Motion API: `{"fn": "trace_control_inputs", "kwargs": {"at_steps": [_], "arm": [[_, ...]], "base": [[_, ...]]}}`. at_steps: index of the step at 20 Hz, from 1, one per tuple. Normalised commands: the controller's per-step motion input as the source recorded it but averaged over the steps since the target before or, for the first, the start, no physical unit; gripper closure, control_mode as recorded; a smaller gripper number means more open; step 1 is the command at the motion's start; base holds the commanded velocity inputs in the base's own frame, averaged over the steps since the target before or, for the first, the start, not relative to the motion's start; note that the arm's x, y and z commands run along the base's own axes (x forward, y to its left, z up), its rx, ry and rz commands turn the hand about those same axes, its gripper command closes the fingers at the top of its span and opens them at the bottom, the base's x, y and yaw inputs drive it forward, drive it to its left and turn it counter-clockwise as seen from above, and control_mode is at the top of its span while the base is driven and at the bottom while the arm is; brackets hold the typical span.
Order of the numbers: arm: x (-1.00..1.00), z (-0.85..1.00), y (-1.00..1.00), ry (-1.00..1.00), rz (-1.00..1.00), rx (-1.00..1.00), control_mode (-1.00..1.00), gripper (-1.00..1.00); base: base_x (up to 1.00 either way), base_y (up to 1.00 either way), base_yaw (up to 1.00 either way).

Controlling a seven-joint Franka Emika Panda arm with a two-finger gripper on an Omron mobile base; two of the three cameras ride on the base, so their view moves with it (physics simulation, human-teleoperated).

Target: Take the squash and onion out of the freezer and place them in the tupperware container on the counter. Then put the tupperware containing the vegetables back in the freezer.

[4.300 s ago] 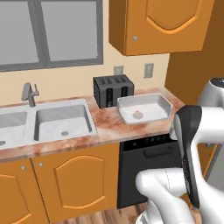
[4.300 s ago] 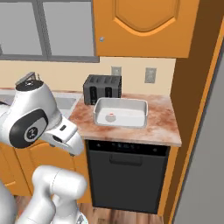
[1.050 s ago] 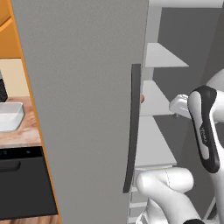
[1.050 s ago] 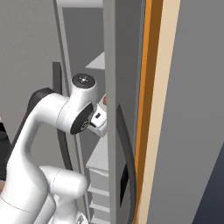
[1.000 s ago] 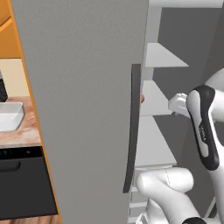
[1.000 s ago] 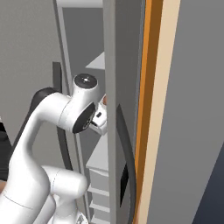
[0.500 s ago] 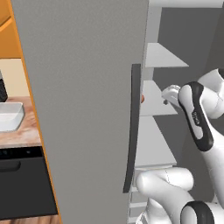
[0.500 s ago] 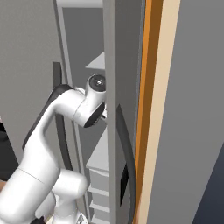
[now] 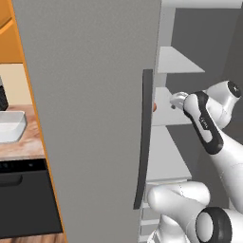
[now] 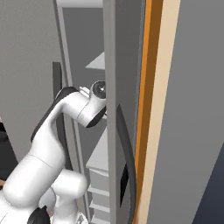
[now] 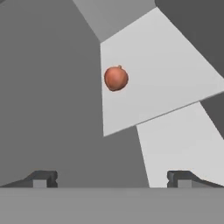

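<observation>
Inside the freezer [image 9: 95,95], whose grey door stood swung wide, we had the arm reaching over a pale shelf [image 11: 162,78]. On that shelf lay the onion [image 11: 116,78], a small reddish-brown globe close to the inner wall; in the left base view a sliver of it showed just past the door's dark handle [image 9: 144,142]. We had the gripper [image 11: 111,179] well short of it, its two dark fingertips [image 11: 41,178] spread as far apart as they go and holding nothing. We judged that spread sensible: a round thing wants a wide mouth brought around it before any squeeze, and it could roll if nudged off-centre. The onion sat high and almost on the midline between the tips, so we reckoned the hand needed to advance first. We could not make out the squash from these angles.

Over to the left, the tupperware container [image 9: 12,127] waited on the counter [image 9: 23,147], white and with a small round item inside, near enough to the open door for a short carry.
</observation>
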Motion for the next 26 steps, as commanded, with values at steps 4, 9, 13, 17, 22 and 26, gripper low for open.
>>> {"fn": "trace_control_inputs", "kwargs": {"at_steps": [4, 9, 13, 17, 22, 26], "arm": [[0.5, -0.1, 0.01, 0.0, 0.0, 0.01, -1.0, -1.0], [0.5, -0.1, 0.0, 0.0, 0.0, 0.04, -1.0, -1.0], [0.31, -0.1, 0.01, 0.0, 0.0, 0.03, -1.0, -1.0], [0.39, -0.13, 0.05, 0.0, 0.0, 0.02, -1.0, -1.0], [0.47, -0.2, 0.12, 0.0, 0.0, 0.0, -1.0, -1.0], [0.46, -0.18, 0.06, 0.0, 0.0, 0.0, -1.0, -1.0]], "base": [[0.0, 0.0, 0.0], [0.0, 0.0, 0.0], [0.0, 0.0, 0.0], [0.0, 0.0, 0.0], [0.0, 0.0, 0.0], [0.0, 0.0, 0.0]]}}
